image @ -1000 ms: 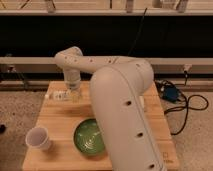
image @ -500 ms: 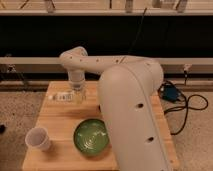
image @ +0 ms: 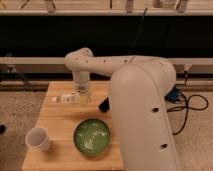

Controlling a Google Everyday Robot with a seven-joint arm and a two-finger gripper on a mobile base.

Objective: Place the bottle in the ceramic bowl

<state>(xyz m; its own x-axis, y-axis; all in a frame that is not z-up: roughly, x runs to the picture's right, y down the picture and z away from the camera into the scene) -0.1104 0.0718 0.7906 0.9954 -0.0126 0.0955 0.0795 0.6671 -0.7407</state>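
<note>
The white two-finger gripper [image: 83,97] hangs low over the far part of the pale wooden table [image: 55,125], pointing straight down from the bulky white robot arm [image: 145,100] that fills the right side of the scene. Its claw is drawn narrow, jaws together. The small clear plastic bottle [image: 67,98] with the pale label hangs on its side above the table at the far left, white cap pointing left, its other end held in the gripper's tips.

Nearer, and a little to the right, sits the round glossy green ceramic bowl [image: 80,137], upright and well apart from the bottle. A small white cup [image: 38,138] stands at the near left corner, left of the bowl and not touching it. A dark object [image: 104,105] shows on the table beside the arm. On the speckled floor to the right a black cable [image: 192,107] loops.
</note>
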